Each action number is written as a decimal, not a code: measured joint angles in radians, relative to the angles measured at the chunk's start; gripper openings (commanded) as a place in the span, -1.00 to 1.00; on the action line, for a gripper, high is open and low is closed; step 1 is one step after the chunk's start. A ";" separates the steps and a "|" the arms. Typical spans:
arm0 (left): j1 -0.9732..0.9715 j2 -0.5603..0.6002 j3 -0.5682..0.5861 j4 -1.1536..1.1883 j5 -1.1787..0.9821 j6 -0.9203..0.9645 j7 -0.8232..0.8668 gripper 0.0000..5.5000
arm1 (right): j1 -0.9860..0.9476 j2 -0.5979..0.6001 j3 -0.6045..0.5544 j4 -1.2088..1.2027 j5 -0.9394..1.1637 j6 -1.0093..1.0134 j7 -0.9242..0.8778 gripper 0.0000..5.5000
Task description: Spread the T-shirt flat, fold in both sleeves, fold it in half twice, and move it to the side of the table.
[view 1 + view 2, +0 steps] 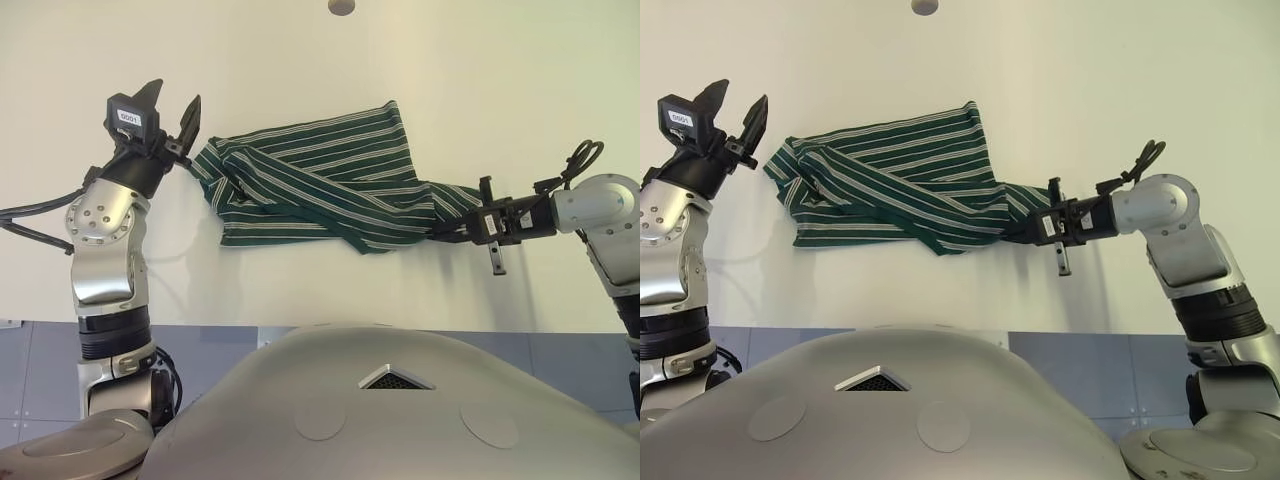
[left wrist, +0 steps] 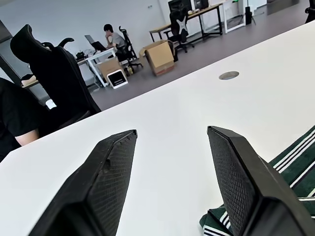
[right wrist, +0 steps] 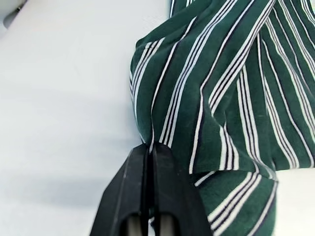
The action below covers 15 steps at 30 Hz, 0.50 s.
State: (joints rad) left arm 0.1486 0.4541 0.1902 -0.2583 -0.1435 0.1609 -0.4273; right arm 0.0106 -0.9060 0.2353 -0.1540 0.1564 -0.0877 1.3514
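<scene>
A green T-shirt with white stripes lies crumpled in loose folds on the white table. My right gripper is shut on the T-shirt's right end, and the right wrist view shows the cloth pinched between its closed fingers. My left gripper is raised just off the shirt's left end, open, with nothing between its fingers. A striped corner of the T-shirt lies beside them in the left wrist view.
A round cable port sits in the table at the far edge. Bare tabletop surrounds the shirt on all sides. Beyond the table are office chairs, desks and cardboard boxes.
</scene>
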 measured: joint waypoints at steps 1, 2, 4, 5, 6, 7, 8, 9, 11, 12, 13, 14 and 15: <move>0.000 0.020 0.002 0.016 -0.001 -0.009 -0.026 -0.04 | -0.012 0.000 -0.010 0.000 0.029 0.030 0.008 -0.99; -0.001 0.067 0.008 0.038 -0.004 -0.023 -0.083 -0.04 | -0.022 0.000 -0.029 -0.001 0.074 0.076 0.020 -0.99; -0.010 0.202 0.021 0.109 -0.007 -0.058 -0.226 -0.04 | -0.065 -0.008 -0.054 0.001 0.137 0.154 0.043 -0.99; -0.021 0.270 0.009 0.162 -0.002 -0.084 -0.309 -0.04 | -0.091 -0.014 -0.062 0.012 0.157 0.180 0.059 -0.99; -0.036 0.319 -0.012 0.209 0.008 -0.116 -0.370 -0.04 | -0.105 -0.022 -0.066 0.025 0.160 0.195 0.069 -0.99; -0.053 0.351 -0.041 0.252 0.039 -0.159 -0.410 -0.04 | -0.121 -0.023 -0.066 0.039 0.160 0.202 0.079 -0.99; -0.078 0.379 -0.084 0.302 0.080 -0.216 -0.446 -0.04 | -0.137 -0.022 -0.065 0.059 0.157 0.202 0.079 -0.99; -0.099 0.397 -0.127 0.342 0.118 -0.273 -0.478 -0.04 | -0.143 -0.018 -0.064 0.070 0.154 0.202 0.078 -0.99; -0.118 0.404 -0.186 0.376 0.156 -0.354 -0.516 -0.04 | -0.152 0.001 -0.050 0.075 0.150 0.202 0.077 -0.99; -0.119 0.408 -0.206 0.385 0.172 -0.393 -0.526 -0.04 | -0.156 0.009 -0.044 0.076 0.148 0.202 0.075 -0.99; -0.121 0.416 -0.226 0.402 0.200 -0.433 -0.530 -0.04 | -0.156 0.016 -0.037 0.077 0.147 0.202 0.073 -0.99; -0.125 0.426 -0.238 0.430 0.234 -0.479 -0.520 -0.04 | -0.156 0.019 -0.035 0.079 0.147 0.203 0.067 -0.99; -0.135 0.426 -0.243 0.447 0.245 -0.504 -0.499 -0.04 | -0.156 0.024 -0.035 0.082 0.147 0.203 0.060 -0.99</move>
State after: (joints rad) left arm 0.0135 0.8798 -0.0528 0.1891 0.1014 -0.3434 -0.9261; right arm -0.1455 -0.8824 0.2004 -0.0723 0.3035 0.1150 1.4109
